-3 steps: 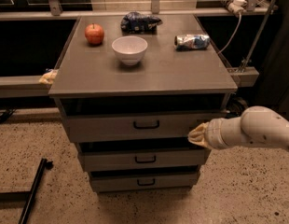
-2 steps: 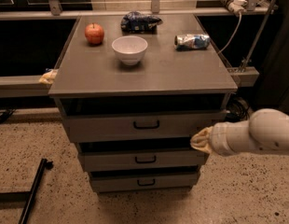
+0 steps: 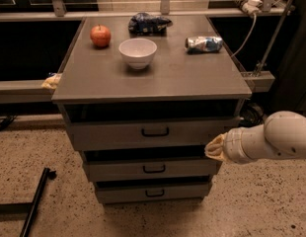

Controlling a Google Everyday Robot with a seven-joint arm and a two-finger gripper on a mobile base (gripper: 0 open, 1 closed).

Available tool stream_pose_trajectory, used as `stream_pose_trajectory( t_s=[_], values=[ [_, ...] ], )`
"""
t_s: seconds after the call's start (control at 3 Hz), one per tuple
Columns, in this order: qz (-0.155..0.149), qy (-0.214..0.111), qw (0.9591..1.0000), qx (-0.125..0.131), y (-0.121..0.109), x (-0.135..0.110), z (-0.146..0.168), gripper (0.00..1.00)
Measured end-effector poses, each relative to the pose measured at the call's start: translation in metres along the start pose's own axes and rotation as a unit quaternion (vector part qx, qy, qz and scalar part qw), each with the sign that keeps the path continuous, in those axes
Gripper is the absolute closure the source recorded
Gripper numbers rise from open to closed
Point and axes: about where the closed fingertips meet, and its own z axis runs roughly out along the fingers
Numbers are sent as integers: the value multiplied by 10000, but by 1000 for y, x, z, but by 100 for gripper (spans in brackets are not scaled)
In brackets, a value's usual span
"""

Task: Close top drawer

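My tool [image 3: 215, 147] hangs at the front right corner of the cabinet, below the worktop [image 3: 158, 80], just beside the lower right end of the top drawer [image 3: 108, 135]. Whether it touches the panel I cannot tell, but it is pressed together. My white arm [image 3: 276, 139] reaches in from the right.

I count three grey drawers stacked under the worktop's front edge: the top drawer is the widest, with the middle drawer [image 3: 118, 171] and the bottom drawer [image 3: 123, 194] beneath it. Each carries one dark loop handle, three in all. A dark gap shows between the top drawer's upper edge and the worktop's front edge.

Four things sit on the worktop. One red apple [image 3: 100, 35] is near the back left corner, and one white bowl [image 3: 137, 52] is near the middle of the worktop. One dark blue bag [image 3: 148, 22] lies at the back edge, and one crushed can [image 3: 204, 43] lies toward the back right corner.
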Motion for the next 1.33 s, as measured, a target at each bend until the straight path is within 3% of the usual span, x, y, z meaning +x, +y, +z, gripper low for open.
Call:
stream_pose_trajectory(
  t_s=[0.33, 0.67, 1.0, 1.33],
  values=[
    [-8, 625, 9980, 17, -5, 38, -43, 100],
    [92, 1450, 9887, 370, -17, 83, -122, 100],
    [224, 2236, 9707, 854, -42, 126, -224, 100],
    [227, 2287, 9686, 945, -49, 128, -234, 81]
  ],
)
